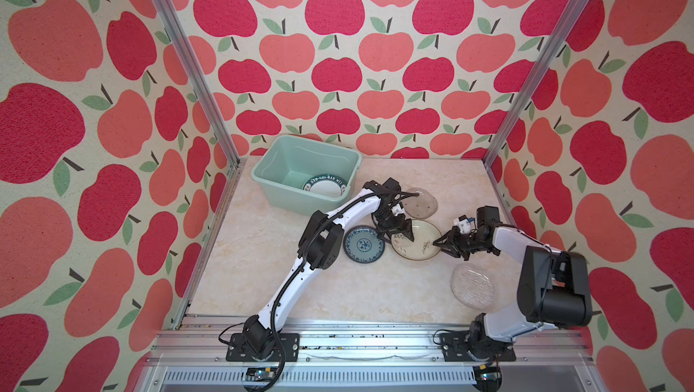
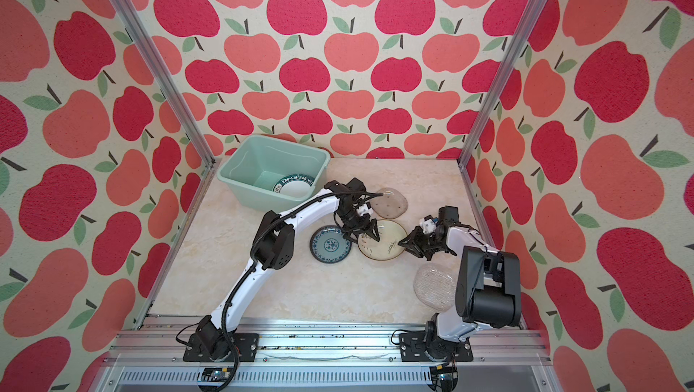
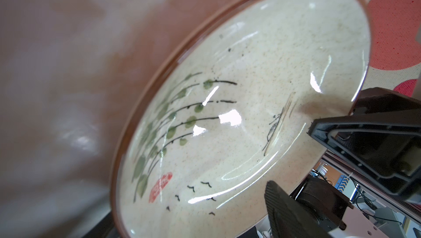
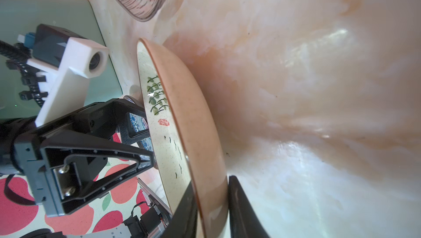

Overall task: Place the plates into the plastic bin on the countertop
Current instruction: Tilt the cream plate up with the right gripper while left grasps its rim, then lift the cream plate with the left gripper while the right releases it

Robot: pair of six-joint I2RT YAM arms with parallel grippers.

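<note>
Teal plate is partly masked by left gripper, spread wide; rim of cream plate is pinched by right gripper.

Pale green bin stands at the far left of the beige marbled countertop; a white plate with a green lettered rim lies inside it; the teal patterned plate lies flat just beside the cream plate, face up, painted with blue flowers; a smoky glass plate lies behind; a clear ribbed glass plate lies front right.
</note>
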